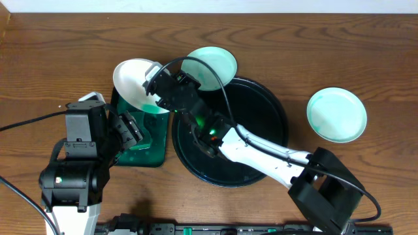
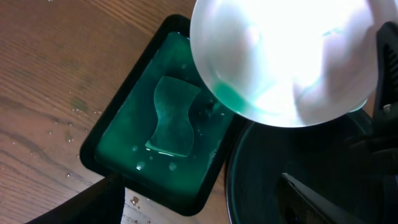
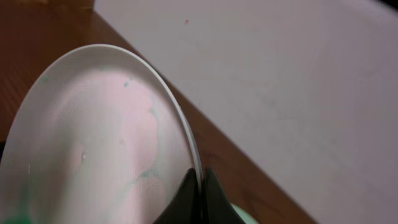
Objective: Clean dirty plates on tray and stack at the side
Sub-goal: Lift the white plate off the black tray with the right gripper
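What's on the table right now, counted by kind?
white plates: 3
round black tray: 1
rectangular green tray: 1
sponge: 1
Total: 6

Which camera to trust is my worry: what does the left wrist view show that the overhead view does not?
Only the left wrist view: the whole sponge lying in the liquid of the green tray, and droplets on the table beside it. Only the overhead view: a second plate at the far rim of the black tray, and a third plate on the table to the right. Both: the tilted plate above the green tray, and the black tray.
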